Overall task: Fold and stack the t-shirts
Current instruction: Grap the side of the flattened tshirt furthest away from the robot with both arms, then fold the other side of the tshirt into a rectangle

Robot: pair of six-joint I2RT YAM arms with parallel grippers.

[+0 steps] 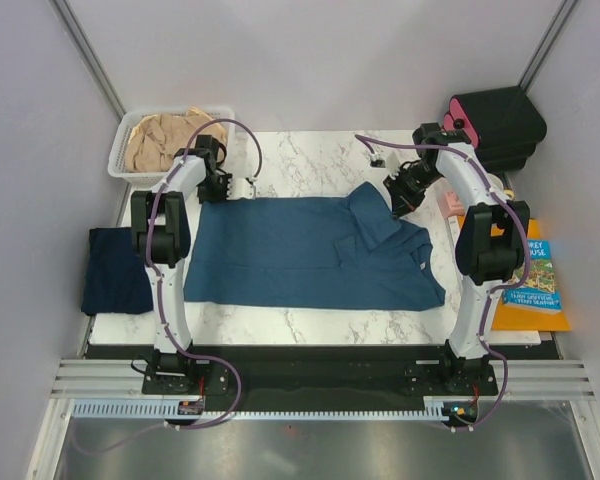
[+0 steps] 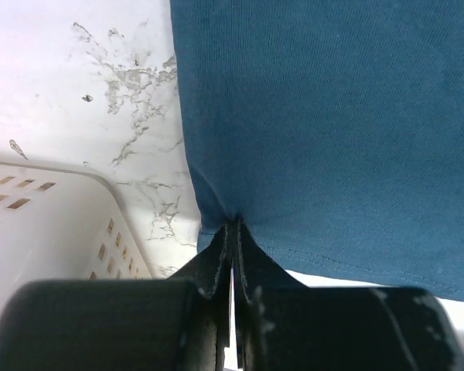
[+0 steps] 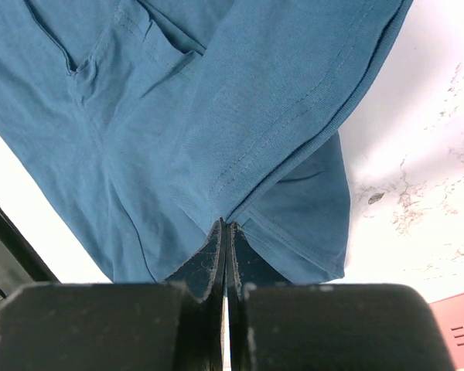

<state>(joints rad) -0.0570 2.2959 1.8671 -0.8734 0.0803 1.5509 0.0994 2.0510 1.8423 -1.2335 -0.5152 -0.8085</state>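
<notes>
The teal-blue t-shirt [image 1: 300,250] lies spread across the marble table. My left gripper [image 1: 220,190] is shut on its far left corner [image 2: 236,220], near the hem. My right gripper [image 1: 400,198] is shut on the far right part of the teal-blue t-shirt [image 3: 228,220], by a sleeve, with folds bunched beside it. The dark navy t-shirt [image 1: 115,270] lies folded at the table's left edge. The beige-tan t-shirt [image 1: 165,138] sits crumpled in the white basket [image 1: 120,150].
The white slotted basket also shows in the left wrist view [image 2: 54,232], close to my left fingers. A black and red case [image 1: 495,125] stands at the back right. An orange book [image 1: 535,275] and a pink object [image 1: 448,203] lie at the right edge.
</notes>
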